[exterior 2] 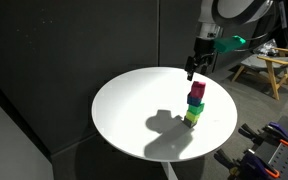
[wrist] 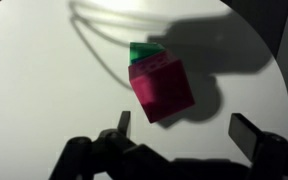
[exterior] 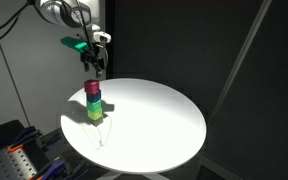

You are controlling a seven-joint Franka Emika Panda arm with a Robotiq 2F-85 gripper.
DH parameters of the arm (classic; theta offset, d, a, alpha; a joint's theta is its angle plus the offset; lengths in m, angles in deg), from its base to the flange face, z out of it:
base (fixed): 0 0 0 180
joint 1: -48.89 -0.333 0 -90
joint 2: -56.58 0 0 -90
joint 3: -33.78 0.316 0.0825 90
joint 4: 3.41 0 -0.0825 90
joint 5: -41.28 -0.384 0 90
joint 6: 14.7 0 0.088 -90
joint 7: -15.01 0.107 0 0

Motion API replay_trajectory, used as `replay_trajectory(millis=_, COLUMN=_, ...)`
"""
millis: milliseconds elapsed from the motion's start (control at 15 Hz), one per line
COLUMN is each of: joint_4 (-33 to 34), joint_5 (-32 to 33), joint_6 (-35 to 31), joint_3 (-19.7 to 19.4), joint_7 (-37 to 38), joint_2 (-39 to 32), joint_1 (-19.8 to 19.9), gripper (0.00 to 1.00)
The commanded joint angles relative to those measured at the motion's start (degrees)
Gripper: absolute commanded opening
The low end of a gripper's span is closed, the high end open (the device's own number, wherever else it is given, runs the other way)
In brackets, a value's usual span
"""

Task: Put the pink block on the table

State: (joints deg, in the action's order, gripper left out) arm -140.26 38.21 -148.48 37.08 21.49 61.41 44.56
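The pink block (exterior: 91, 89) sits on top of a small stack of cubes on the round white table (exterior: 154, 125). Below it are a blue cube, a green-looking cube and a yellow-green cube (exterior: 93, 112). The stack also shows in an exterior view, with the pink block (exterior 2: 197, 93) on top. In the wrist view the pink block (wrist: 160, 88) fills the middle with a green edge (wrist: 144, 52) behind it. My gripper (exterior: 95, 66) hangs above the stack, open and empty, its fingers (wrist: 184, 128) spread wide and apart from the block.
The table edge (exterior 2: 114, 135) falls off to dark floor. Tool racks and clutter stand at the lower left (exterior: 14, 160). A wooden armchair (exterior 2: 269, 70) stands behind the table. Dark panels (exterior: 244, 60) surround the scene.
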Motion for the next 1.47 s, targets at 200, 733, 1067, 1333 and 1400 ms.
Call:
replay_trajectory(millis=200, joint_4=-1.63, joint_5=-1.10, joint_6=-1.94, joint_3=-0.62, joint_7=-2.25, joint_2=0.41, joint_1=0.60, gripper=1.00)
replay_trajectory(millis=733, joint_4=-2.63, joint_5=-1.47, joint_6=-2.35, joint_3=-0.84, joint_7=-9.00, joint_2=0.37, joint_1=0.33, gripper=1.00)
replay_trajectory(millis=1067, joint_4=-2.91, joint_5=-0.42, joint_6=-2.19, joint_3=-0.81, joint_7=-11.41, joint_2=-0.08, joint_1=0.42, gripper=1.00)
replay_trajectory(millis=1333, joint_4=-3.00, joint_5=0.19, joint_6=-2.46, joint_3=-0.76, joint_7=-11.78, joint_2=-0.77, joint_1=0.51, gripper=1.00)
replay_trajectory(millis=1400, joint_4=-3.04, joint_5=0.23, joint_6=-2.50, joint_3=-0.76, joint_7=-11.85, joint_2=-0.95, joint_1=0.53, gripper=1.00)
